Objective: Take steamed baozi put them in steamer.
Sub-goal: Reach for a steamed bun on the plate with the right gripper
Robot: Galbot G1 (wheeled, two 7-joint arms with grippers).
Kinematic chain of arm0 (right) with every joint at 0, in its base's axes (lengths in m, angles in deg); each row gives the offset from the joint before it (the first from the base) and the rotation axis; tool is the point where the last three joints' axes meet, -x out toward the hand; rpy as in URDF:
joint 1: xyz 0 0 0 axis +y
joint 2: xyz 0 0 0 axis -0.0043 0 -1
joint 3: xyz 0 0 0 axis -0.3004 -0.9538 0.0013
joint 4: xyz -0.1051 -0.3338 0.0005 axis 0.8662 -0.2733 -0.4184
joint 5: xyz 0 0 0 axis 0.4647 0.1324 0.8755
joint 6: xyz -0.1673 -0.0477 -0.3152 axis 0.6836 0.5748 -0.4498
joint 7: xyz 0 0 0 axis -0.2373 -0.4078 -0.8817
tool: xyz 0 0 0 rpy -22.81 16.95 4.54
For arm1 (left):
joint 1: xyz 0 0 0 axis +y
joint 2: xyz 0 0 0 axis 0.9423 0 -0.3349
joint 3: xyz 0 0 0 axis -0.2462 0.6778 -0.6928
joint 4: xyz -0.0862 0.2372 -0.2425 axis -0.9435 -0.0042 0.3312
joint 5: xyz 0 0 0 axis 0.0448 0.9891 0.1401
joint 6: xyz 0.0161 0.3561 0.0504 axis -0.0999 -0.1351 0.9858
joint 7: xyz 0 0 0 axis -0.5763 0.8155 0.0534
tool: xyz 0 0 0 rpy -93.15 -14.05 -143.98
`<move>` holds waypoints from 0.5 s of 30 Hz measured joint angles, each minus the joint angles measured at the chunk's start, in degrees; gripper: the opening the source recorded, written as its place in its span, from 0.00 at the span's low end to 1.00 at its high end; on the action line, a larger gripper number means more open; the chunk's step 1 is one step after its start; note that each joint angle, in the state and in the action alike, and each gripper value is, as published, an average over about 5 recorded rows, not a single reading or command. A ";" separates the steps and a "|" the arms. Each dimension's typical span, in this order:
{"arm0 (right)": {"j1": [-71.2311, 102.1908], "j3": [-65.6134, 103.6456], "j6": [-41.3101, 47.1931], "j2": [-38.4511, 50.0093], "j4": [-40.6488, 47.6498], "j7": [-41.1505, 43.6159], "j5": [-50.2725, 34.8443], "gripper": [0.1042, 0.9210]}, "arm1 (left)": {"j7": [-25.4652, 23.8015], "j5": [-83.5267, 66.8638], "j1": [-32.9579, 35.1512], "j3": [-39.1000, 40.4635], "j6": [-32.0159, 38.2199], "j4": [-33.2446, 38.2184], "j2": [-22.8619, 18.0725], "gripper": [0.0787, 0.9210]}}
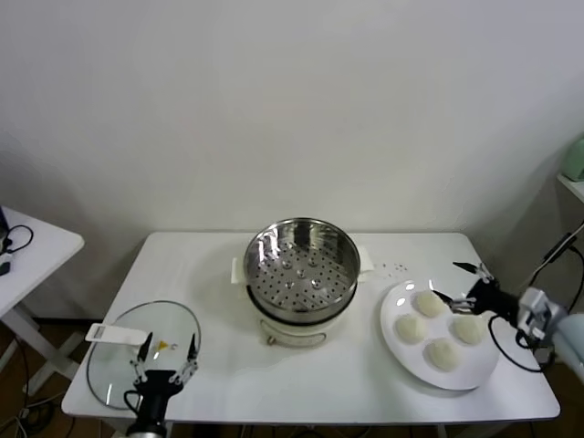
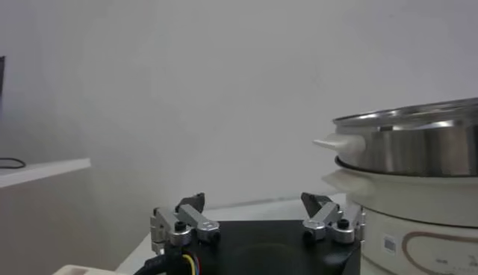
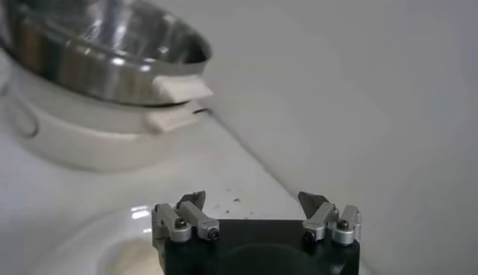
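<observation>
Right gripper [image 1: 459,282] open, over plate [image 1: 397,342] edge

Both arms end in the same kind of claw: a black block carrying two silver metal knuckles with dark screw heads, tipped by short black pointed fingers. The left claw [image 1: 169,349] sits on a black cylindrical wrist, and red and yellow wires show at about seven o'clock of its block. The right claw [image 1: 462,284] trails a looping black cable beside a grey-white housing.
</observation>
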 measured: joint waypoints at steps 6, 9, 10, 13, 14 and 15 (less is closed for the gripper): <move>-22.42 -22.75 0.02 1.31 7.62 9.44 3.27 0.88 | 0.21 0.06 -0.29 -0.17 0.03 -0.23 0.12 0.88; -32.48 -33.66 -0.09 0.69 11.22 12.99 4.61 0.88 | 0.25 0.04 -0.36 -0.27 -0.07 -0.19 0.13 0.88; -35.51 -37.18 -0.15 0.34 12.42 13.97 5.07 0.88 | 0.26 0.03 -0.40 -0.32 -0.14 -0.15 0.13 0.88; -42.95 -46.77 -0.39 -0.96 15.89 16.26 6.37 0.88 | 0.29 -0.02 -0.58 -0.47 -0.40 0.01 0.13 0.88; -44.89 -49.57 -0.45 -1.45 17.01 16.87 6.80 0.88 | 0.30 -0.05 -0.66 -0.51 -0.50 0.06 0.13 0.88; -46.55 -52.02 -0.49 -1.94 18.07 17.38 7.21 0.88 | 0.31 -0.07 -0.74 -0.55 -0.59 0.09 0.13 0.88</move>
